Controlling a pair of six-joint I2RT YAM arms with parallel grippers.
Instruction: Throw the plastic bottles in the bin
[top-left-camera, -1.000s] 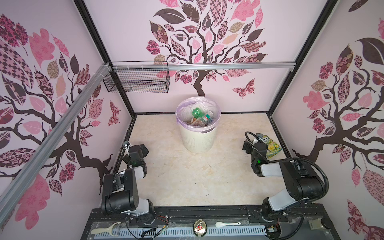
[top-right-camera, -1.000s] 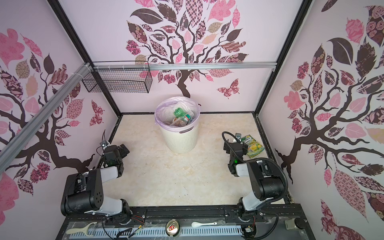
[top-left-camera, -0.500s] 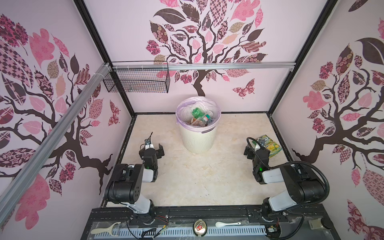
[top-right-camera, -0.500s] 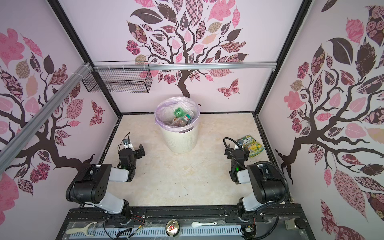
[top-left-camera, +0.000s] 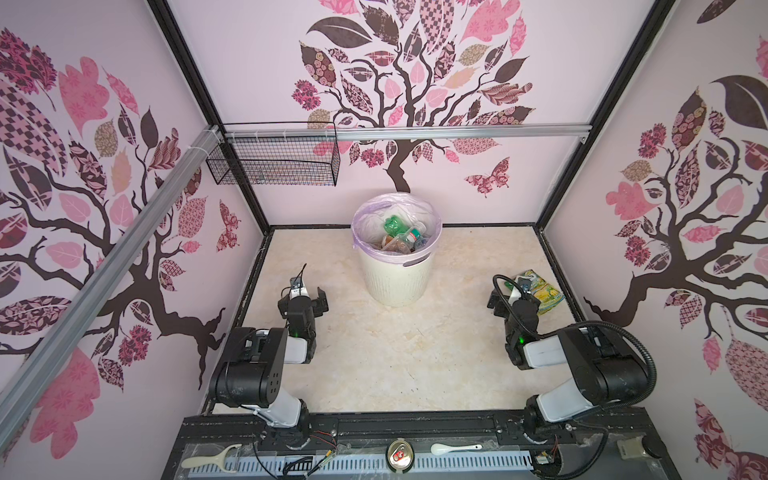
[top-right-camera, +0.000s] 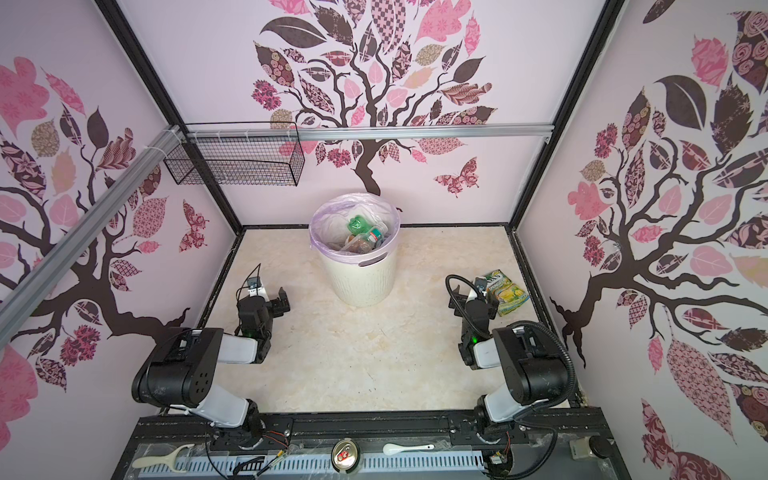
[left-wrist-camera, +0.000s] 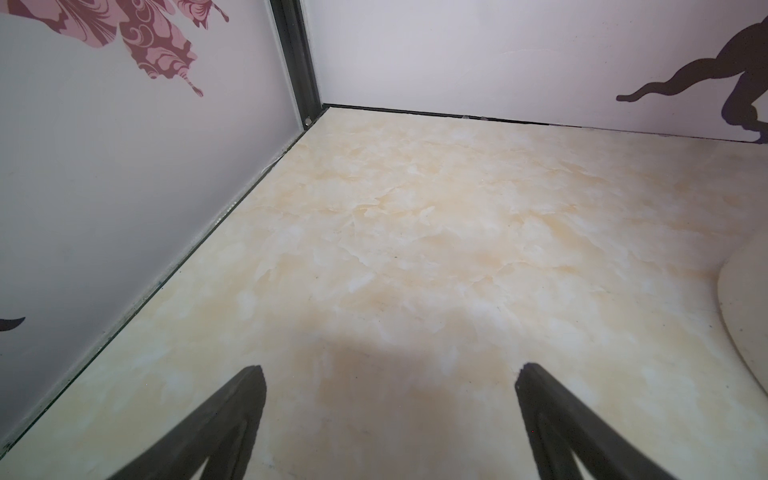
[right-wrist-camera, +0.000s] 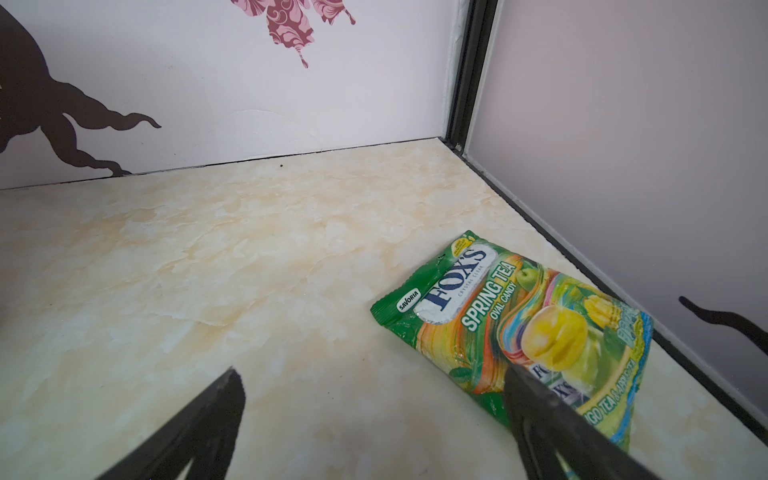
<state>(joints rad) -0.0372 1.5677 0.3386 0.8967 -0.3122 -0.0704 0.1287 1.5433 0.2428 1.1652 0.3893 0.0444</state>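
Note:
The bin (top-left-camera: 394, 277) (top-right-camera: 360, 279), a cream ribbed bucket lined with a lilac bag, stands at the back middle of the floor. Plastic bottles (top-left-camera: 402, 240) (top-right-camera: 365, 237) lie heaped inside it: a green one, clear ones and a brown one. No bottle shows on the floor. My left gripper (top-left-camera: 303, 299) (top-right-camera: 264, 301) (left-wrist-camera: 392, 368) hovers open and empty over bare floor, left of the bin. My right gripper (top-left-camera: 515, 297) (top-right-camera: 473, 301) (right-wrist-camera: 372, 370) is open and empty too, right of the bin. A curved bit of the bin's wall (left-wrist-camera: 744, 316) shows in the left wrist view.
A flat green-yellow snack packet (top-left-camera: 540, 291) (top-right-camera: 507, 293) (right-wrist-camera: 519, 320) lies by the right wall, just beside my right gripper. A black wire basket (top-left-camera: 274, 166) hangs in the back left corner. A peeler (top-left-camera: 210, 459), a can (top-left-camera: 400, 455) and a spoon (top-left-camera: 453, 448) lie on the front rail.
My left gripper has swung away from the left wall toward the middle of the floor. My right gripper has drawn back slightly. Both stayed open.

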